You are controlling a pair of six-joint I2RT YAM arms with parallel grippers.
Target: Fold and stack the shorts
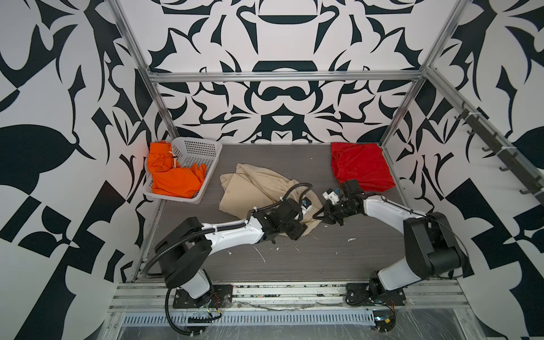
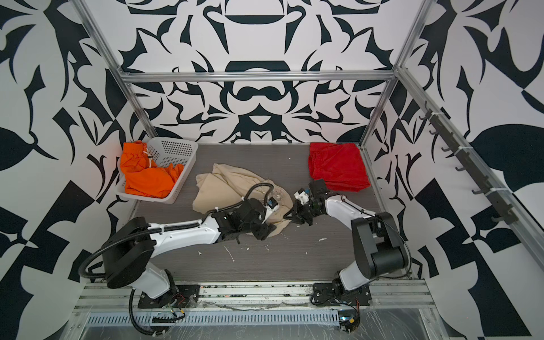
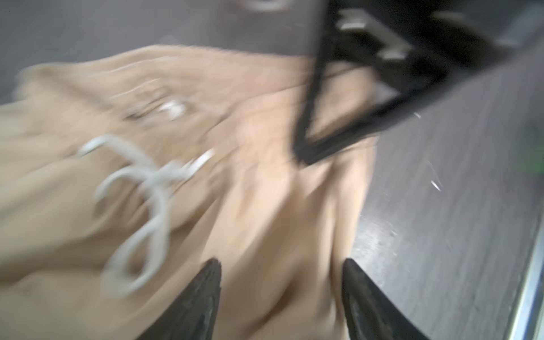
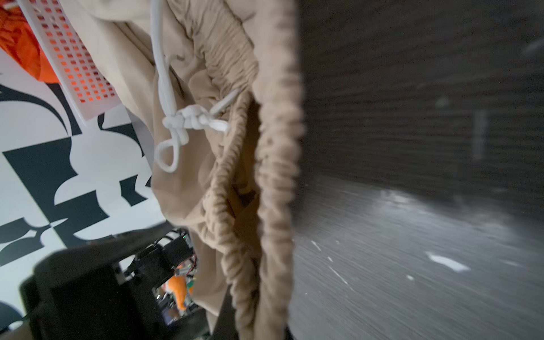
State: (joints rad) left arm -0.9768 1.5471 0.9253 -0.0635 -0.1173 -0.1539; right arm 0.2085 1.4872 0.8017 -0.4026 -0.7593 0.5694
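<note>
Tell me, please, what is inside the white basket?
The orange shorts lie crumpled in the white basket, their waistband draped over its left rim. Whatever may lie beneath them is covered.

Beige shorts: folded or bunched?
Bunched, not folded. The beige shorts lie as a rumpled, uneven heap in both top views; the right wrist view shows the elastic waistband gaping, drawstring knotted.

Top views bright, evenly lit, edges bowed; both wrist views motion-blurred; glare on tabletop (image 4: 412, 235).
</note>
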